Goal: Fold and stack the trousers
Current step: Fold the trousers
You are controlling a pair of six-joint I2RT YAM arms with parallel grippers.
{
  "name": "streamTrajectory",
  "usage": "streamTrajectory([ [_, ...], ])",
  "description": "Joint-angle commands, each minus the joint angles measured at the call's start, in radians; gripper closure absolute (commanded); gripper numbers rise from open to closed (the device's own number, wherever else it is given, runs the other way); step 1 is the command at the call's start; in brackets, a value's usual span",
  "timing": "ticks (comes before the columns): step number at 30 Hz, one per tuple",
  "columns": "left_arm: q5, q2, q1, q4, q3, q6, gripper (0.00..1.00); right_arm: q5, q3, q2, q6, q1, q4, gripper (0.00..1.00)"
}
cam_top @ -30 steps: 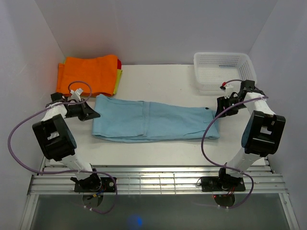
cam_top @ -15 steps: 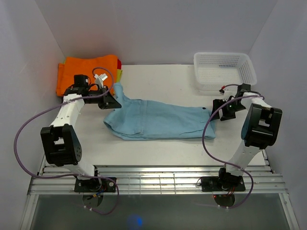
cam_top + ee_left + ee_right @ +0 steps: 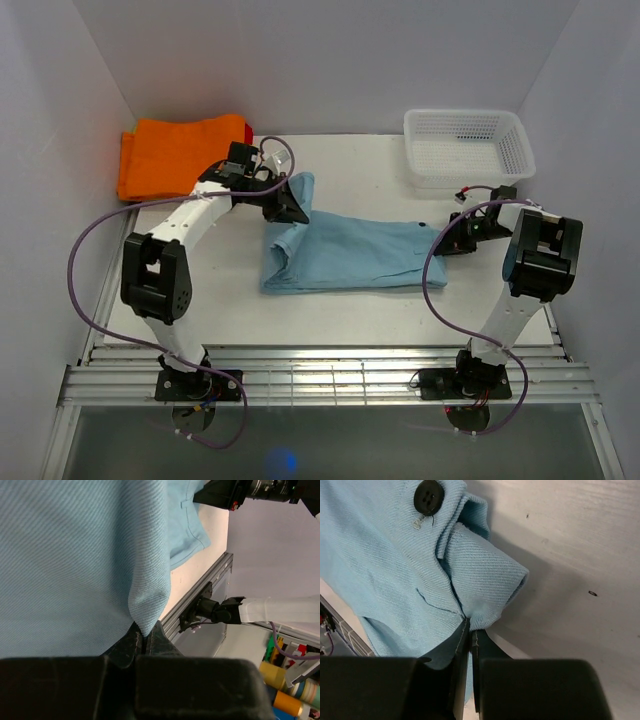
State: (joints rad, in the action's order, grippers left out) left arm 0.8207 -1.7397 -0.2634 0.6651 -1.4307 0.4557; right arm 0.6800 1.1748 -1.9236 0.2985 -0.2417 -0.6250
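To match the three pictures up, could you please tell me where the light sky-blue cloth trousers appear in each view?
Top external: the light sky-blue cloth trousers lie mid-table, between both arms.
Left wrist: they fill the upper left, pinched by the left gripper.
Right wrist: they cover the left half.
Shared landmark: the right gripper pinching their waistband end.

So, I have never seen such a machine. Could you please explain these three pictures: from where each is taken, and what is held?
Two robot arms stand at the near edge of the table. The wide picture comes from a fixed camera above and behind them; the other two from a camera on each wrist. On it lie light blue trousers, an orange folded garment and a white basket. The left gripper pinches one end of the trousers, held up; the right gripper pinches the waist end, near a black button.
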Motion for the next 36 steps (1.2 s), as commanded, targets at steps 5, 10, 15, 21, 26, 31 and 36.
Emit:
streamTrajectory([
  [5,-0.049,-0.115,-0.223,-0.140,-0.126,0.195,1.00,0.131,-0.038,0.021,-0.025,0.027,0.053,0.92],
  [10,-0.121,-0.222,-0.341,-0.240,-0.203,0.343,1.00,0.174,-0.076,0.046,-0.036,0.033,0.096,0.92],
  [15,-0.181,-0.357,-0.430,-0.245,-0.293,0.437,1.00,0.225,-0.144,0.070,-0.074,0.041,0.171,0.92],
  [21,-0.209,-0.440,-0.468,-0.278,-0.375,0.494,1.00,0.239,-0.187,0.083,-0.125,0.064,0.240,0.92],
  [26,-0.198,-0.489,-0.499,-0.308,-0.434,0.561,1.00,0.236,-0.224,0.100,-0.168,0.071,0.300,0.92],
  [31,-0.219,-0.506,-0.533,-0.321,-0.465,0.618,1.00,0.230,-0.265,0.120,-0.217,0.085,0.360,0.92],
  [36,-0.210,-0.524,-0.553,-0.351,-0.482,0.678,1.00,0.219,-0.273,0.111,-0.248,0.099,0.393,0.92],
])
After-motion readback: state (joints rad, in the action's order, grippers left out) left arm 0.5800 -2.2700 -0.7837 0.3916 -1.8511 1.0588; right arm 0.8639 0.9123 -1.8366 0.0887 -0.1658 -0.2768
